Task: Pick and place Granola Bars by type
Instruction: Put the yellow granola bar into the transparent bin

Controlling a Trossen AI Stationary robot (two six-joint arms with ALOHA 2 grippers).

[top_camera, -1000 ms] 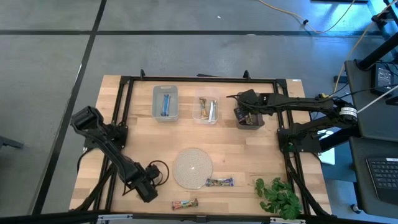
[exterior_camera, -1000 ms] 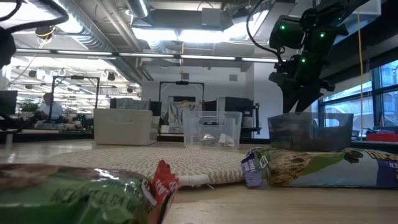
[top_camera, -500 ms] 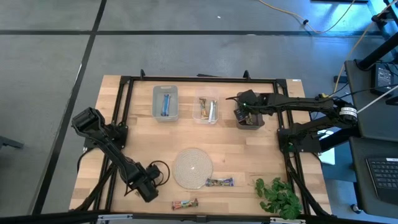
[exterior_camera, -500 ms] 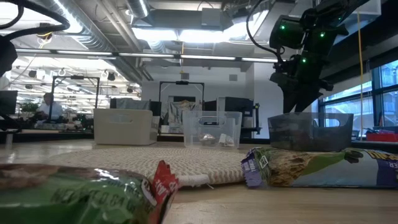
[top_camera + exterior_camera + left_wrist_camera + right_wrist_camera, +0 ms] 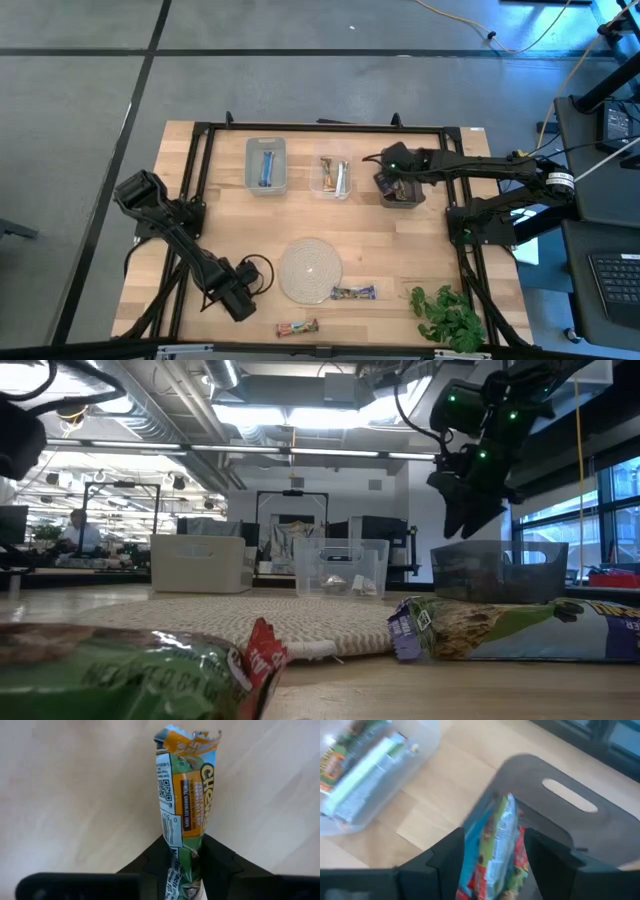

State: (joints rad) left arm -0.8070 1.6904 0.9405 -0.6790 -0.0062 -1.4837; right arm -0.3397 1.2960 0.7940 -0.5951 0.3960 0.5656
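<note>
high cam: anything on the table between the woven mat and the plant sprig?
Yes, in the high view one granola bar lies between the woven mat and the plant sprig, close to the mat's edge; bare wood separates it from the sprig.

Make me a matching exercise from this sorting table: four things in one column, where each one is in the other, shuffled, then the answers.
Things:
1. blue bar
2. dark bin
3. plant sprig
4. woven mat

Places:
A. near right corner of the table
B. under the right gripper
C. middle of the table's near half
D. inside the pale bin at far left of the row

Pairs: 1-D, 2-B, 3-A, 4-C
</note>
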